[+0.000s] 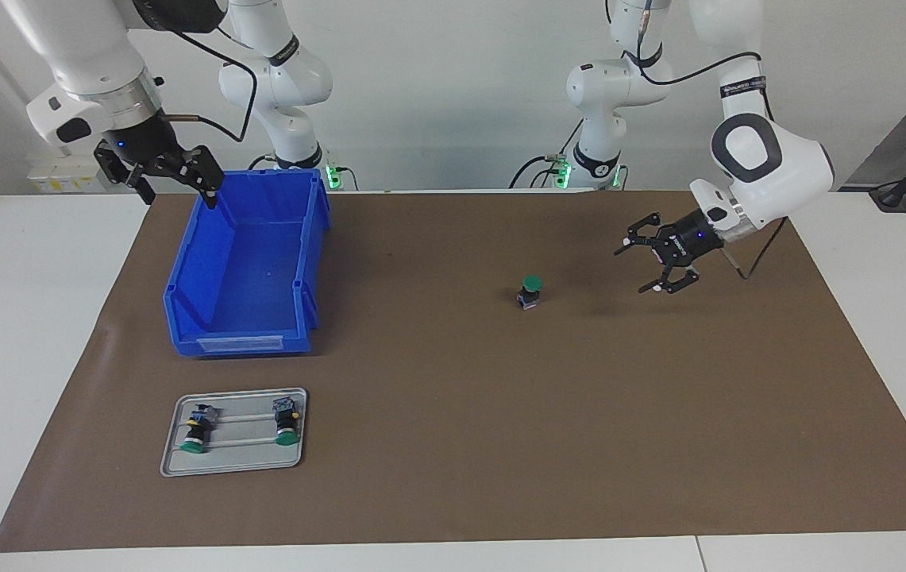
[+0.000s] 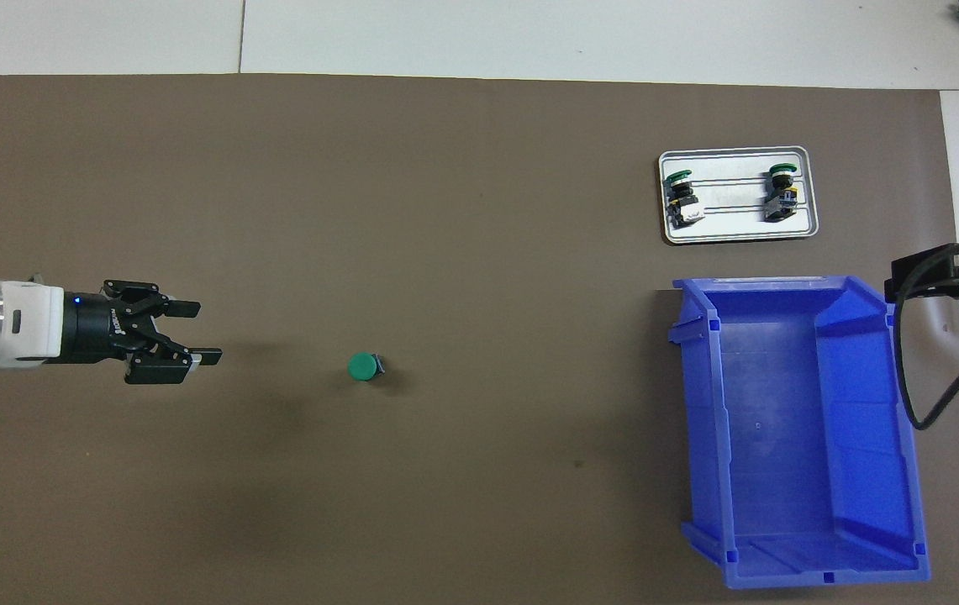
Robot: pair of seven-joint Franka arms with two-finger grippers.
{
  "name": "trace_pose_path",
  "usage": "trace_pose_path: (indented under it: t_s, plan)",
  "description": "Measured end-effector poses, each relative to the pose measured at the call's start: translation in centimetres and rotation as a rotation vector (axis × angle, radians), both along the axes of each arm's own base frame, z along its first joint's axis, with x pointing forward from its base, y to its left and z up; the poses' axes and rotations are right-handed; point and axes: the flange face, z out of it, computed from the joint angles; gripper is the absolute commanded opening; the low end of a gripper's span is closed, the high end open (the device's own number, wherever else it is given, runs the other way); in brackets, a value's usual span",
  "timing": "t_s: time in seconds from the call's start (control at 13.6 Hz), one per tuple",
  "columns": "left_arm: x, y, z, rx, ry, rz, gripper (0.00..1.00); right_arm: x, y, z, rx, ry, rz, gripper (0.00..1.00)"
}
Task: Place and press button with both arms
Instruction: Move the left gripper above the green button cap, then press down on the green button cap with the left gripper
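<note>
Tray: two spare buttons laid flat. Button: upright, cap up, mid-mat. Left gripper: fingers apart, empty, aimed sideways at it, nearer. Right gripper: fingers apart, empty, held over bin.

A small push-button with a round green cap stands upright on the brown mat of the counter. The left arm's black pincer is over the mat, empty, its fingers apart and pointing toward the button. A blue plastic bin lies toward the right arm's end; farther from the robots, a grey metal tray holds two more buttons lying down.
</note>
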Motion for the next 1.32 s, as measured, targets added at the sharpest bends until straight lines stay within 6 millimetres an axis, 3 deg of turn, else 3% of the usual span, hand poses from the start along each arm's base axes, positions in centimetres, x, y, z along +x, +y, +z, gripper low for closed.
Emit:
trace_pose_path:
  t_s: [0.15,0.29,0.51,1.03,1.32]
  plan:
    - [0.8,-0.7,2.4,0.127,0.035,0.037,0.87,0.0,0.0,0.0,0.000,0.000,0.000,1.00]
    - [1.5,-2.9,5.0,0.232,0.042,0.063,0.58,0.0,0.0,0.0,0.000,0.000,0.000,1.00]
    - [1.7,-7.4,7.5,0.364,0.044,0.096,0.00,0.0,0.0,0.0,0.000,0.000,0.000,1.00]
    - [-1.6,-19.2,7.2,0.565,0.079,0.191,0.00,0.0,0.0,0.0,0.000,0.000,0.000,1.00]
    - [-4.4,-25.6,3.8,0.579,0.098,0.258,0.00,0.0,0.0,0.0,0.000,0.000,0.000,1.00]
